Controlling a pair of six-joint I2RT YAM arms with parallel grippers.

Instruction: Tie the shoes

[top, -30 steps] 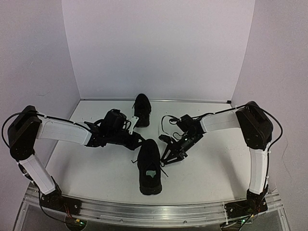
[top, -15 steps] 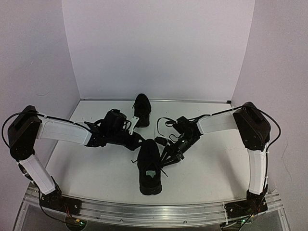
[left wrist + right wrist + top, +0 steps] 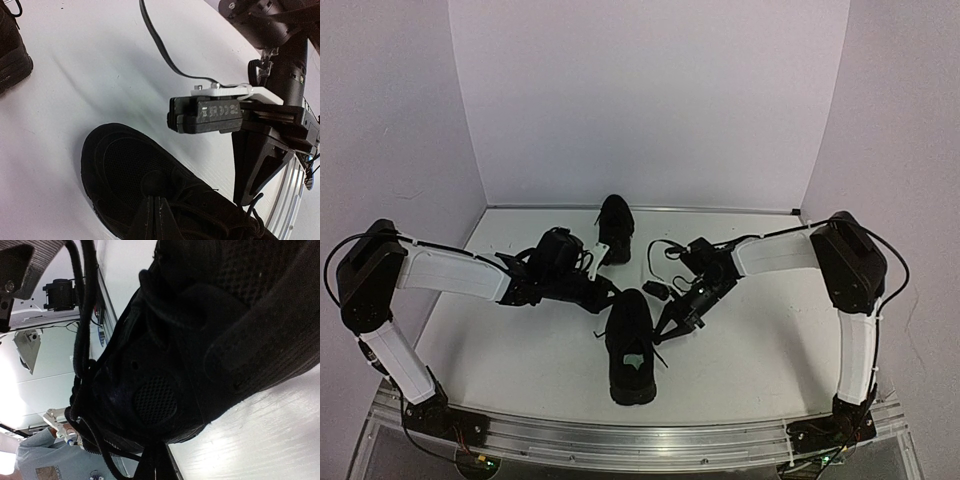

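Observation:
The near black shoe [image 3: 628, 330] lies mid-table, toe away from me, its pale insole label [image 3: 636, 361] showing. The second black shoe [image 3: 615, 228] lies farther back. My left gripper [image 3: 608, 291] is shut at the near shoe's toe end; in the left wrist view [image 3: 154, 201] its tips rest on the tongue where the laces [image 3: 215, 210] begin, and I cannot tell whether a lace is pinched. My right gripper [image 3: 666, 333] is at the shoe's right side. In the right wrist view it [image 3: 155, 454] is shut, with black lace strands [image 3: 82, 365] running into it.
White walls close the table on three sides. A metal rail [image 3: 640, 440] runs along the near edge. The right arm's cable [image 3: 160, 50] and gripper [image 3: 247, 195] hang close above the near shoe in the left wrist view. The far shoe [image 3: 10, 45] lies at that view's top left.
My right gripper has moved left and a little up, closer to the near shoe's right side. The left arm and both shoes have stayed still.

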